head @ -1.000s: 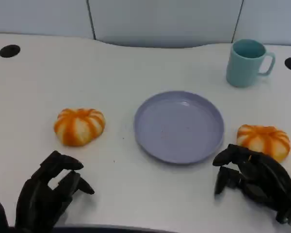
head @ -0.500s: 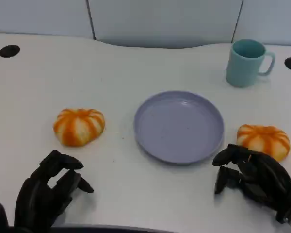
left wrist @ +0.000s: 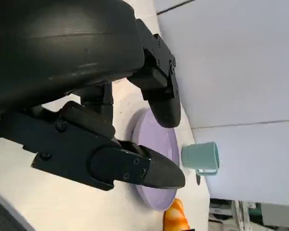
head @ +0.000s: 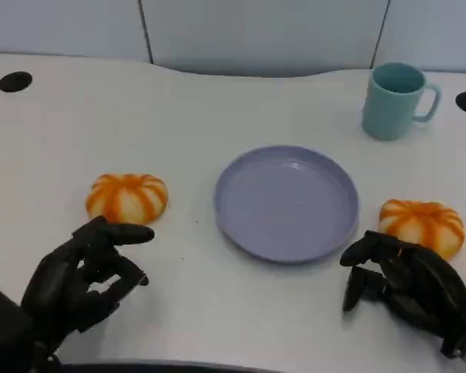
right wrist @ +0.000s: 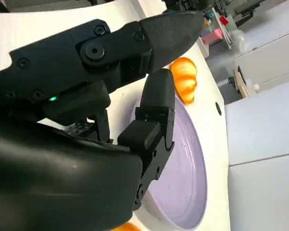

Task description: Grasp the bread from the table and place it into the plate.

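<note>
Two orange-and-white striped breads lie on the white table. One bread [head: 126, 200] is left of the lavender plate [head: 287, 203], the other bread [head: 421, 224] right of it. The plate holds nothing. My left hand [head: 81, 276] hovers just in front of the left bread, fingers spread, gripping nothing. My right hand [head: 404, 281] sits close in front of the right bread, fingers loosely bent and apart, also holding nothing. In the left wrist view the plate [left wrist: 151, 196] and the far bread [left wrist: 176, 216] lie beyond the fingers [left wrist: 135, 166]. The right wrist view looks across the plate [right wrist: 183, 192] to the left bread [right wrist: 185, 77].
A teal mug [head: 396, 101] stands at the back right, beyond the plate; it also appears as the mug [left wrist: 200, 156] in the left wrist view. Two black round holes [head: 15, 81] mark the table's back corners. A pale wall runs behind the table.
My left hand has moved forward toward the left bread and its fingers have spread. The right hand, both breads and the plate are unmoved.
</note>
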`<state>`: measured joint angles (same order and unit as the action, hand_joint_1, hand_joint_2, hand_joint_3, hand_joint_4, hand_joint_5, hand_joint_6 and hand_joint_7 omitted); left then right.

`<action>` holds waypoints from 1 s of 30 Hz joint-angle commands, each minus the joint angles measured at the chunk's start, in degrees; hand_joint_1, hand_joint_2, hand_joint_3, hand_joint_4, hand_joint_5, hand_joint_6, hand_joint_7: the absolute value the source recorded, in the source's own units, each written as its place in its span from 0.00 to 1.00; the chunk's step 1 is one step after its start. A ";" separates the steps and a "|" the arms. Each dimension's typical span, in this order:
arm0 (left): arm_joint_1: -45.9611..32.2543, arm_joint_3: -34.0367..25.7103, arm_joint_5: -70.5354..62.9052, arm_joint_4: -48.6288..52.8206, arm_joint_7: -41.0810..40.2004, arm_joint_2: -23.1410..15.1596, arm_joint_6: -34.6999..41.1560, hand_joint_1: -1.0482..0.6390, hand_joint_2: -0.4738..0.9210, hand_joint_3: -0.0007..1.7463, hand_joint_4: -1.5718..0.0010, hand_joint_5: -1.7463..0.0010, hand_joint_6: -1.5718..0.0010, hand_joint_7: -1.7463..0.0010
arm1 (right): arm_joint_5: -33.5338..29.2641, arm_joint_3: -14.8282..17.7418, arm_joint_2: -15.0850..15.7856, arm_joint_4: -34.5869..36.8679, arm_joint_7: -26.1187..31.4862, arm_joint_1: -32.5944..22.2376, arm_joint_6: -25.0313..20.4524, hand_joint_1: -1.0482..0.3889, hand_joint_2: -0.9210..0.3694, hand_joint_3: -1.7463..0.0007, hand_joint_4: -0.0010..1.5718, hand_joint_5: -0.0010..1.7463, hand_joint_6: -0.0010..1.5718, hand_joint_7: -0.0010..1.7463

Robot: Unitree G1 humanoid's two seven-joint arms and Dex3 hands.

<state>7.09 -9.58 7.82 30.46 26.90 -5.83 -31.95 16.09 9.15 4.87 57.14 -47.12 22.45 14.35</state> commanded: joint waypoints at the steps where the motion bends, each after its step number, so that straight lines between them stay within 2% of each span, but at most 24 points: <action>1: 1.57 1.91 -9.92 -5.36 -6.49 -5.40 -1.36 0.16 1.00 0.08 0.83 0.26 0.69 0.73 | -1.29 -0.55 0.26 0.77 1.00 -2.05 -0.57 0.36 0.00 0.93 0.39 0.89 0.48 0.58; 10: 6.11 7.06 -30.26 -9.19 -19.29 -13.76 -1.50 0.14 1.00 0.07 0.92 0.36 0.75 0.82 | -0.68 -0.19 -0.06 1.21 0.67 -1.90 -1.29 0.38 0.00 0.94 0.39 0.90 0.47 0.59; 16: 8.39 10.56 -40.47 -11.31 -24.94 -18.21 1.09 0.15 1.00 0.05 0.94 0.54 0.77 0.95 | -0.50 0.06 -0.19 1.84 -0.16 -2.01 0.15 0.38 0.00 0.93 0.38 0.89 0.46 0.59; 21: 11.00 13.88 -46.61 -12.76 -25.73 -21.02 6.11 0.14 1.00 0.05 0.92 0.72 0.81 0.99 | -0.79 -0.12 -0.16 2.21 -0.21 -2.01 1.07 0.38 0.00 0.92 0.40 0.90 0.47 0.59; 24: 13.04 16.35 -49.91 -13.24 -23.85 -22.20 10.68 0.12 1.00 0.05 0.97 0.78 0.85 1.00 | -1.19 -0.39 0.01 2.25 0.09 -2.04 1.49 0.37 0.00 0.92 0.39 0.90 0.46 0.59; 30: 17.04 20.93 -53.31 -11.56 -23.05 -22.49 16.60 0.11 0.99 0.02 1.00 0.85 0.87 1.00 | -0.63 0.03 0.32 2.62 -0.29 -1.74 0.46 0.38 0.00 0.92 0.39 0.91 0.46 0.59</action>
<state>22.07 9.76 -44.51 18.01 3.14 -27.21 -17.26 15.76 8.97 4.75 58.07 -47.50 22.28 17.05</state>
